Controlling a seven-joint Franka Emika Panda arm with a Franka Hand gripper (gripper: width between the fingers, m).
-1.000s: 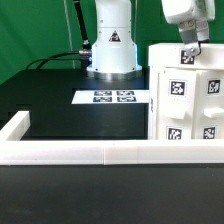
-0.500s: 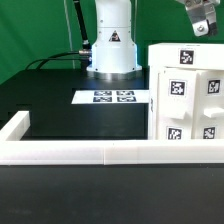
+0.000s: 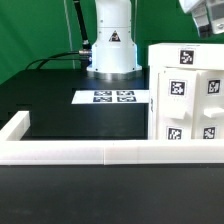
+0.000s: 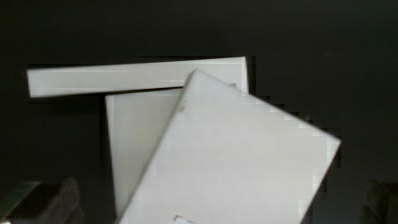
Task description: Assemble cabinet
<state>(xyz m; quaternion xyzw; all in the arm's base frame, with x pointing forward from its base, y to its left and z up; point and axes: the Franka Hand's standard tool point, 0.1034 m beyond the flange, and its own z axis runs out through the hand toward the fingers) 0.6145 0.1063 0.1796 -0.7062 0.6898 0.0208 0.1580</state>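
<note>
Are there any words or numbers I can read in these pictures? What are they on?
No words or numbers can be read.
Robot base: a black triangle warning sign, its symbol too small to make out.
Cabinet: square black-and-white marker tags, patterns only, no letters.
Marker board: four marker tags, patterns only.
Wrist view: plain white panels, no print that can be read.

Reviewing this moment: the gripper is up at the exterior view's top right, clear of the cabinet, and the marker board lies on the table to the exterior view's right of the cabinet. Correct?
Not quite. The marker board lies to the exterior view's left of the cabinet, not its right, in front of the robot base. The exterior view shows this. The rest holds: the gripper is at the top right, clear of the cabinet.
</note>
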